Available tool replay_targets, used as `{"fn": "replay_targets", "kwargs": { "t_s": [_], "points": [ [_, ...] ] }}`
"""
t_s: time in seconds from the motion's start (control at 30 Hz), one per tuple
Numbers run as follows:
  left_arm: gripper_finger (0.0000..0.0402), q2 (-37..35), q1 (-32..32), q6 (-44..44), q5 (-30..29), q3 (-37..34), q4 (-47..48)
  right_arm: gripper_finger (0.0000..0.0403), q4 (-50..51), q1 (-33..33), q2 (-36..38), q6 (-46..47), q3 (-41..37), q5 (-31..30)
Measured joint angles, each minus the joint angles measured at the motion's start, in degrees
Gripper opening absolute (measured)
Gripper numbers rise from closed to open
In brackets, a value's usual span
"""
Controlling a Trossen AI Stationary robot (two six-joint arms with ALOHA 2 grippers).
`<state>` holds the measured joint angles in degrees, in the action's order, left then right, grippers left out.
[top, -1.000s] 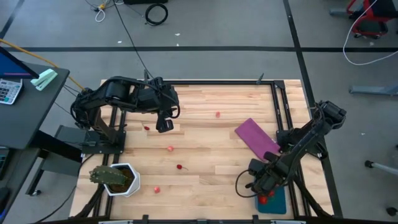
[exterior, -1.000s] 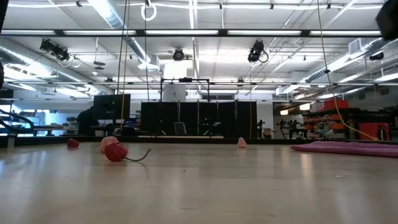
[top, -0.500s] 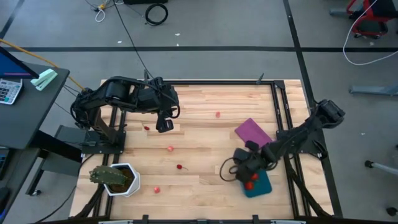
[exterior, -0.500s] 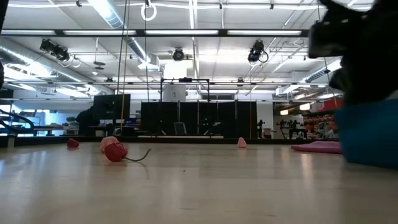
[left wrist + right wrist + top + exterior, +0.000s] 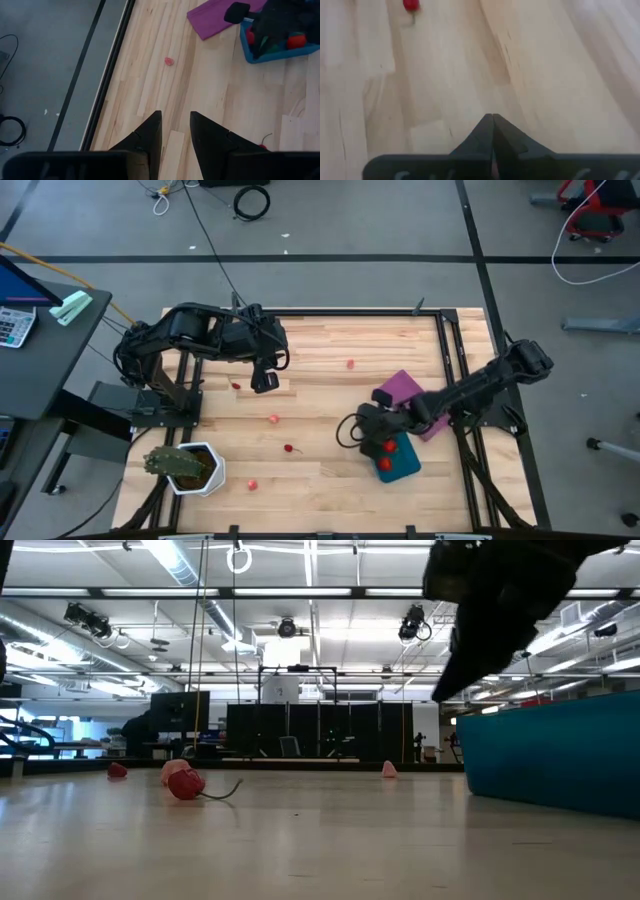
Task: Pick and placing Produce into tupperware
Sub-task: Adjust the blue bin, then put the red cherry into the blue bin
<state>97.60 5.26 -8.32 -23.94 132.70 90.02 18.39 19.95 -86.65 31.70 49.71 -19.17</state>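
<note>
A robotics lab in a big industrial hall; the low view looks across the pale wooden bench (image 5: 300, 840) into an open room with long ceiling light strips (image 5: 300, 595), exposed ducts, hanging cables and dark equipment racks (image 5: 320, 730) along the far wall; from above, two dark arms are bolted to a black metal frame (image 5: 455, 350) around the bench, on a grey concrete floor (image 5: 350, 230) marked with black tape lines; loose cable coils (image 5: 251, 199) lie at twelve o'clock; a side desk with a calculator (image 5: 15, 325) stands at nine o'clock.
</note>
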Motion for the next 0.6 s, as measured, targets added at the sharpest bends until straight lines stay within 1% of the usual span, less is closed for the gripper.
{"fn": "replay_targets", "kwargs": {
  "t_s": [0.2, 0.33, 0.47, 0.6],
  "points": [
    [0.0107, 0.31, 0.02, 0.07, 0.0, 0.0, 0.0, 0.0019, -0.45, -0.46, 0.0, -6.67, 2.94, 0.0],
    [0.0108, 1.9, 0.02, 3.17, 0.42, 0.04, 0.01, 0.0028, -0.43, -0.46, 0.0, -9.69, 5.14, 0.01],
    [0.0112, 5.12, -0.19, 4.06, 0.67, 0.0, 0.01, 0.0055, -0.63, -0.61, 0.0, -11.85, 7.19, -1.27],
    [0.0128, 8.2, -1.07, 4.14, 0.63, -0.02, -0.01, 0.0092, -0.55, -0.72, 0.0, -12.08, 7.81, -2.96]
  ]
}}
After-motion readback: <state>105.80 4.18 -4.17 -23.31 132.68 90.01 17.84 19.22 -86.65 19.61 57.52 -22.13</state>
